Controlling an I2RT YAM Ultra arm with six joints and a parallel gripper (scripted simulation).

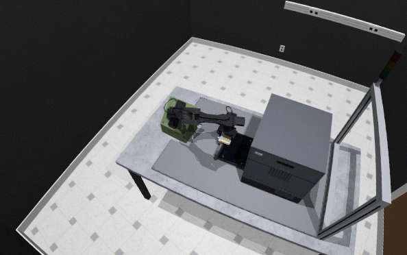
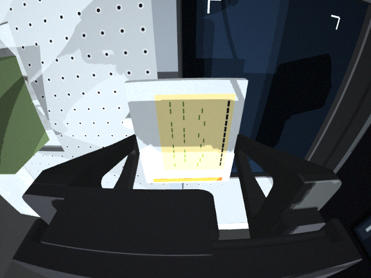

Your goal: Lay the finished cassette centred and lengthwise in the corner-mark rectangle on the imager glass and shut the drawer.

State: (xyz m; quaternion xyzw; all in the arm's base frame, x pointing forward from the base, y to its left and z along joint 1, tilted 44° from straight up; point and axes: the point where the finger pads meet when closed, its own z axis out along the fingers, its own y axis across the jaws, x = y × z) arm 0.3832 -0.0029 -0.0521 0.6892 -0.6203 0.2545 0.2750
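Note:
My gripper is shut on the finished cassette FINISHED, a white slab with a yellow gel window, green dashed lanes, a black ladder lane and an orange strip at its near end. In the top view the cassette hangs above the left edge of the open drawer of the gel imager IM. The wrist view shows the dark blue glass to the right of the cassette. Two white corner marks show at the top, one near the cassette and one farther right. The cassette straddles the drawer's left rim.
The green arm base stands at the left of the table. A perforated white mat lies left of the drawer. The drawer's dark frame runs along the right. A metal frame stands at the table's right end.

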